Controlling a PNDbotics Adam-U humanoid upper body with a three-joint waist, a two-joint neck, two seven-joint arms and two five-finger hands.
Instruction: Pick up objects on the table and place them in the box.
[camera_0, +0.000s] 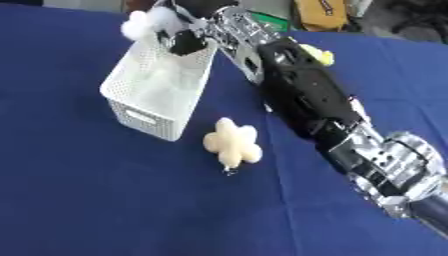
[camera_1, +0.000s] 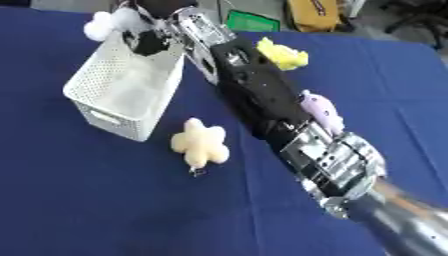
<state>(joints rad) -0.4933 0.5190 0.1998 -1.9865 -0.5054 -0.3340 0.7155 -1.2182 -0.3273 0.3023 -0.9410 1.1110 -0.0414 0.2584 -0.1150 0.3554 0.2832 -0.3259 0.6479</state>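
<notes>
My right hand (camera_1: 144, 37) hovers over the white box's (camera_1: 96, 107) far end, fingers curled round a white fluffy toy (camera_1: 109, 21); next I release it inside.

Box (camera_0: 153, 95): white, perforated pattern
Star toy (camera_0: 233, 142): cream
Puff (camera_1: 112, 22): white
Far toy (camera_1: 282, 55): yellow
Small toy (camera_1: 320, 110): lilac, probably
Cloth (camera_0: 87, 190): dark blue
Arm (camera_0: 306, 95): black, silver

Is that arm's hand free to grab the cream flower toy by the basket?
Probably not yet: the right hand is curled round a white fluffy toy over the basket. The flower toy lies unobstructed.
</notes>
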